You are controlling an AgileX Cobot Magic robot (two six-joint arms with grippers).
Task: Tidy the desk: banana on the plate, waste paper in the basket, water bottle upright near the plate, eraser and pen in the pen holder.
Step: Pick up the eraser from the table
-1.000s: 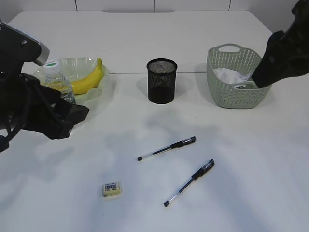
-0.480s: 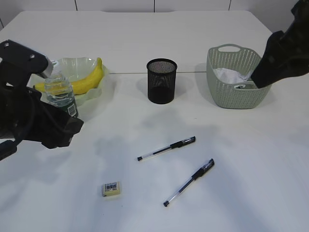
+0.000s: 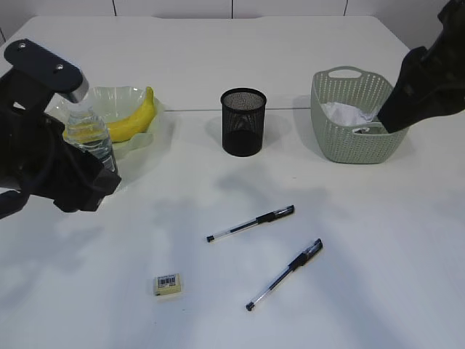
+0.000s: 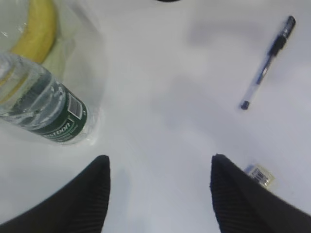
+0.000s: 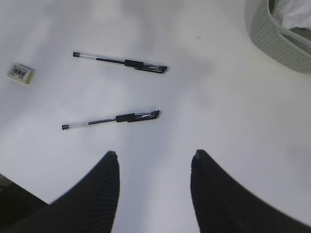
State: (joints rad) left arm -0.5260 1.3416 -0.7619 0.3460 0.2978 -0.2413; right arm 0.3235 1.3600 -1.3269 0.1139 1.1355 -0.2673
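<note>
The water bottle (image 3: 89, 138) (image 4: 44, 106) stands upright on the desk (image 3: 218, 58) beside the plate (image 3: 112, 96), its cap hidden behind my left arm (image 3: 43, 156). The banana (image 3: 136, 116) (image 4: 33, 30) lies on the plate. My left gripper (image 4: 160, 158) is open and empty, hovering in front of the bottle. White waste paper (image 3: 347, 113) (image 5: 297, 12) sits in the basket (image 3: 356, 138) (image 5: 279, 39). Two pens (image 3: 251, 222) (image 3: 285, 274) (image 5: 119, 62) (image 5: 112, 118) and the eraser (image 3: 167, 283) (image 4: 260, 174) (image 5: 21, 72) lie on the desk. My right gripper (image 5: 155, 153) is open and empty above bare desk.
The black mesh pen holder (image 3: 243, 121) stands mid-table between plate and basket. My right arm (image 3: 429, 80) hangs over the basket's right side. One pen (image 4: 267, 63) shows in the left wrist view, far right of the bottle.
My left arm has shifted only slightly and is still near the bottle. The bottle stays standing by the plate. The right arm has not moved.
</note>
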